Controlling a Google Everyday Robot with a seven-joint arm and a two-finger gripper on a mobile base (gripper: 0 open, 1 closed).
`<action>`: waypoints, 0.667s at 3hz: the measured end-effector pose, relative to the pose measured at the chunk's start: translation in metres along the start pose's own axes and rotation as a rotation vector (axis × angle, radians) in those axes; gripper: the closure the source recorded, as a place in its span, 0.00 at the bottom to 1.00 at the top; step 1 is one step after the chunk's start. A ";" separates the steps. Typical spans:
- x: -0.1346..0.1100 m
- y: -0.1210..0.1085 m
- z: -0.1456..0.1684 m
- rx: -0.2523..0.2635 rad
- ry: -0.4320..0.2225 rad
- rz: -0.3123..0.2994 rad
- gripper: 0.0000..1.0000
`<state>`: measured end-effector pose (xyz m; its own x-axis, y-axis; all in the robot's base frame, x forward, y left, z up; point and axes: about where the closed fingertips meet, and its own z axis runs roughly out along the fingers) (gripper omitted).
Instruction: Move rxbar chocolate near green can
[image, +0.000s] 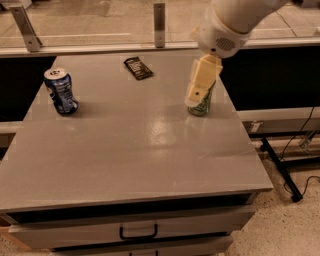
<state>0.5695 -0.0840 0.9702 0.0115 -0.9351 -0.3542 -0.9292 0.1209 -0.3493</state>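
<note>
Gripper (202, 82) hangs right of centre, directly in front of the green can (203, 108); whether it is open or closed cannot be told. Rxbar chocolate (138, 68) lies untouched, upper centre of the tabletop (140, 150). Risk: a leftward sweep topples the can.

one rxbar chocolate (138, 68), one blue can (61, 91), one green can (205, 106) behind one gripper (198, 95)

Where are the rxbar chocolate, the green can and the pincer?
rxbar chocolate (138, 68): camera view, middle of wrapper.
green can (204, 107): camera view, lower side wall.
pincer (196, 96): camera view, lower end, in front of the green can.
</note>
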 end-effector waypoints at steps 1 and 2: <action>-0.079 -0.038 0.031 0.004 -0.134 -0.069 0.00; -0.079 -0.038 0.032 0.004 -0.134 -0.068 0.00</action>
<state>0.6157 -0.0046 0.9839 0.1240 -0.8885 -0.4418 -0.9231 0.0600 -0.3798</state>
